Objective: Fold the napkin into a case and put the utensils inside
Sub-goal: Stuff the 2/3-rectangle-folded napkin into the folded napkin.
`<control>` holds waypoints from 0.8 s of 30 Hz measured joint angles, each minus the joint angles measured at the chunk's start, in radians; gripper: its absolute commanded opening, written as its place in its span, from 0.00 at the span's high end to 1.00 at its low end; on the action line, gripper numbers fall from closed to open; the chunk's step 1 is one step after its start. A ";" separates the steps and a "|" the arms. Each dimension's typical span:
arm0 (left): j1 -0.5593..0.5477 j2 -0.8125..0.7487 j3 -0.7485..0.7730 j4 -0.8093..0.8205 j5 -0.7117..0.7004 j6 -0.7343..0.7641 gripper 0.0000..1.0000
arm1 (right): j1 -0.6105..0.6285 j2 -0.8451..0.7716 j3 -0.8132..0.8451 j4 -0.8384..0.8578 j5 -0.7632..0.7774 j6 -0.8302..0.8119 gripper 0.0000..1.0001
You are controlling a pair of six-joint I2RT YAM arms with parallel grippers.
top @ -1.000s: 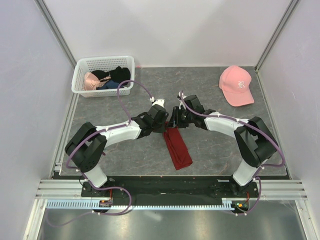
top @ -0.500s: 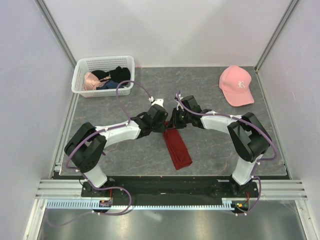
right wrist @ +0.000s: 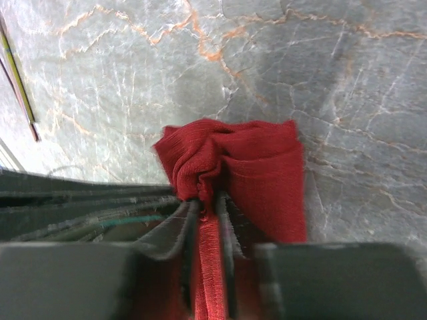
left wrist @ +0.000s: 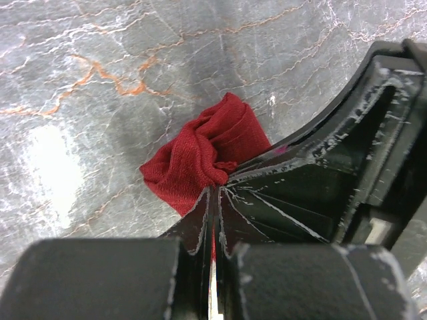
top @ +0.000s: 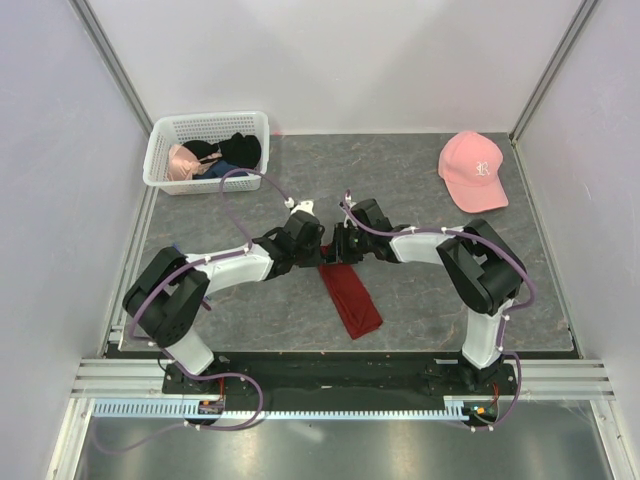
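Note:
The dark red napkin [top: 351,295] lies as a narrow folded strip on the table, running from between the two grippers toward the near edge. My left gripper [top: 318,253] is shut on its far left corner; in the left wrist view the bunched cloth [left wrist: 203,153] sticks out past the closed fingertips [left wrist: 215,190]. My right gripper [top: 338,252] is shut on the far right corner, with a fold of red cloth [right wrist: 230,167] pinched between its fingers [right wrist: 208,200]. The two grippers sit almost touching. No utensils show in any view.
A white basket [top: 160,170] holding pink and black garments stands at the far left. A pink cap [top: 473,170] lies at the far right. Grey walls close in the table on three sides.
Both grippers have shifted left, dragging the strip's far end with them. The right gripper has closed onto the cloth.

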 measured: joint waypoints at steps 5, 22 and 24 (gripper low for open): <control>0.004 -0.040 -0.026 0.006 0.000 0.000 0.98 | -0.022 -0.064 -0.014 -0.056 -0.004 -0.024 0.55; 0.004 -0.052 -0.031 0.008 0.005 0.000 0.98 | -0.048 -0.098 0.011 -0.100 -0.016 -0.040 0.63; 0.004 -0.052 -0.031 0.008 0.005 0.000 0.98 | -0.046 -0.085 0.014 -0.097 -0.019 -0.039 0.64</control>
